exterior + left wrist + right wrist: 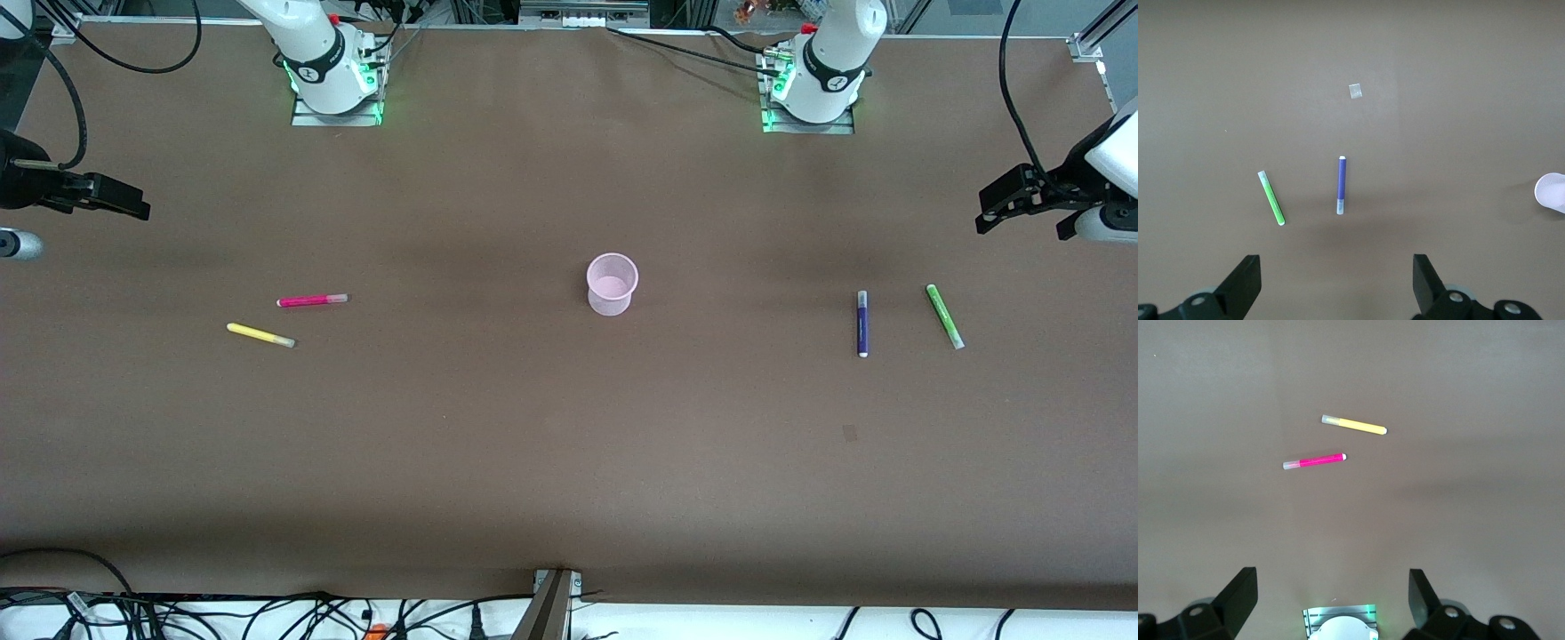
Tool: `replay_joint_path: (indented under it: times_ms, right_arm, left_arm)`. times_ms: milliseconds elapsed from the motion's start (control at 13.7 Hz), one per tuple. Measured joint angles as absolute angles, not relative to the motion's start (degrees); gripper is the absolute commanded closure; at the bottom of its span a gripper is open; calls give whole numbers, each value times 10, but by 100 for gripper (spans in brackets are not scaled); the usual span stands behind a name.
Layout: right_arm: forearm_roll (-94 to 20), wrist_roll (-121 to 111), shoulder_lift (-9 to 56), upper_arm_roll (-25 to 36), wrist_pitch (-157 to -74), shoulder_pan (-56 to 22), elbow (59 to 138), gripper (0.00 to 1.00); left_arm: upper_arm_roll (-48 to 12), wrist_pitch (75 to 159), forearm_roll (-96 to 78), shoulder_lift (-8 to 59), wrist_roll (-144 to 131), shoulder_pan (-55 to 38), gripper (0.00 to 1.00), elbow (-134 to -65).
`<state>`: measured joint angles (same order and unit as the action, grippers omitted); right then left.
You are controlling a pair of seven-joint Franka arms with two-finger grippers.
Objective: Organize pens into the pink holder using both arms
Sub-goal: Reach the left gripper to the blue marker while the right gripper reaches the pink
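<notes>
The pink holder (612, 284) stands upright in the middle of the table, and its rim shows at the edge of the left wrist view (1551, 191). A magenta pen (311, 300) (1314, 461) and a yellow pen (260, 335) (1353, 425) lie toward the right arm's end, the yellow one nearer the front camera. A purple pen (861, 324) (1341, 185) and a green pen (944, 316) (1271, 198) lie toward the left arm's end. My left gripper (1009, 209) (1337, 283) hangs open over its end of the table. My right gripper (124, 203) (1333, 597) hangs open over the other end. Neither holds anything.
Both arm bases (336, 76) (818, 84) sit along the table's edge farthest from the front camera; the right one shows in the right wrist view (1339, 623). A small pale patch (849, 433) (1355, 91) marks the brown table nearer the camera than the purple pen. Cables (267, 613) run along the near edge.
</notes>
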<state>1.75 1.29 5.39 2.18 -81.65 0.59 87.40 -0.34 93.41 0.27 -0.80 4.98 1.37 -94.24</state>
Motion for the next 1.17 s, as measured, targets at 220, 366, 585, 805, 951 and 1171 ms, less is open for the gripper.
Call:
replay_joint_path:
  times_ms: [220,366,585,805,951,1171]
  right_arm:
    - [17,13,54,21,-817,6,874,0]
    - [17,13,54,21,-817,6,873,0]
    - [17,14,54,20,-817,6,873,0]
    - [17,14,54,20,-817,6,873,0]
    - [17,14,54,20,-818,6,873,0]
    - [15,14,58,20,-824,6,873,0]
  left_arm:
    - [-3,933,3,-4,49,14,0,-942]
    - [-3,933,3,-4,49,14,0,-940]
    - [-3,913,3,-4,49,14,0,-939]
    - [-3,896,3,0,49,14,0,-939]
    - [-3,879,3,6,49,14,0,-939]
    - [-1,868,26,36,49,21,0,-941]
